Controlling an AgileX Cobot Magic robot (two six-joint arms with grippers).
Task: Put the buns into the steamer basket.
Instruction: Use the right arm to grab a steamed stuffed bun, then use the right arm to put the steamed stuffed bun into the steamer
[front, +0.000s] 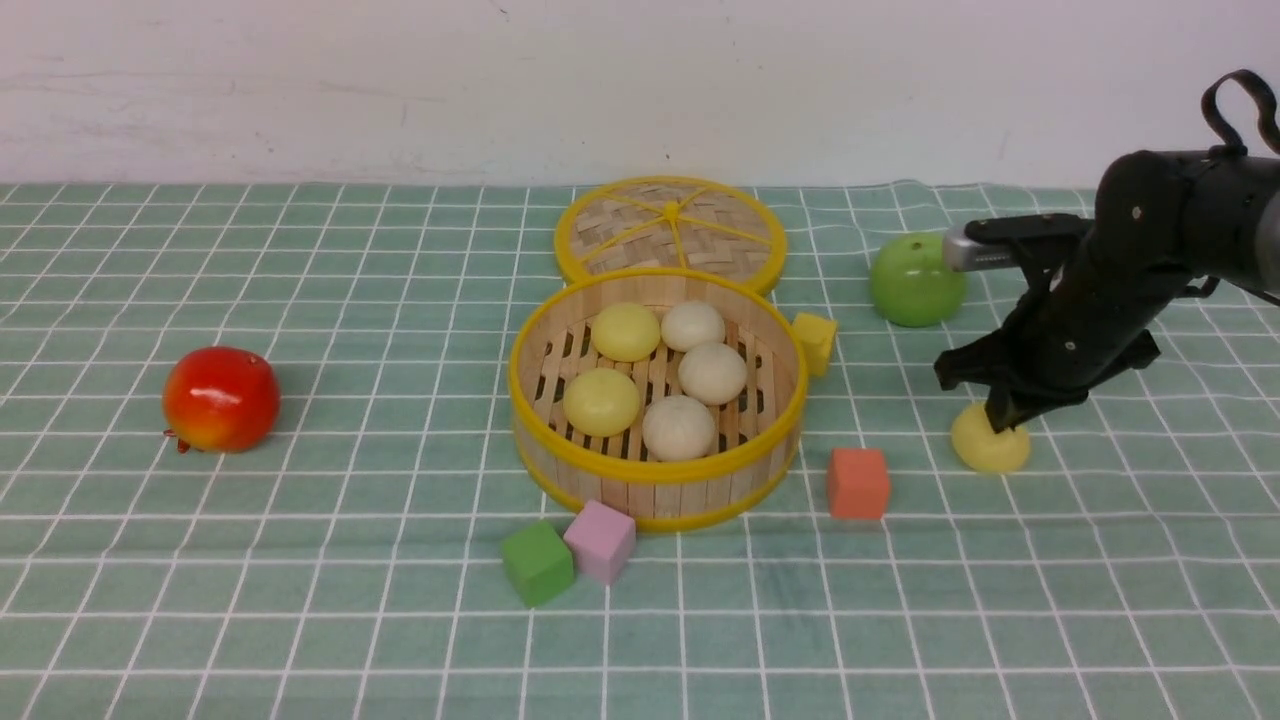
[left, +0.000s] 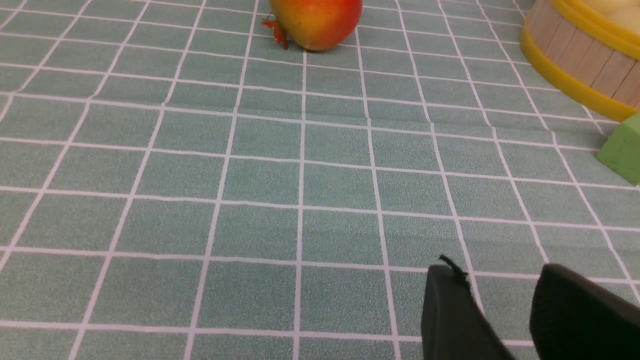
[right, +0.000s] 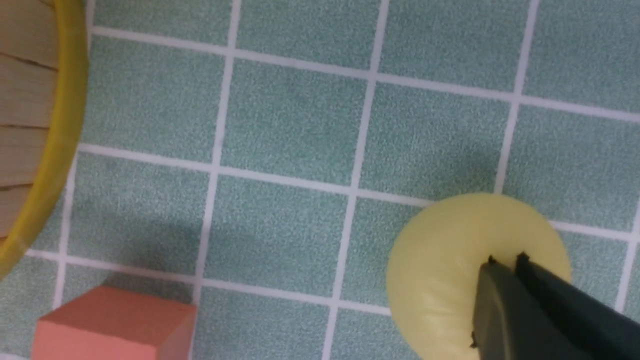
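The steamer basket stands mid-table and holds several buns, pale yellow and cream. One more pale yellow bun lies on the cloth to the basket's right. My right gripper comes down on it from above. In the right wrist view the fingers are shut together, pinching the top of that bun, whose skin creases toward them. The basket's rim shows at that view's edge. My left gripper is open over bare cloth, out of the front view.
A red pomegranate sits far left and a green apple behind my right arm. The woven lid lies behind the basket. Yellow, orange, pink and green cubes ring the basket.
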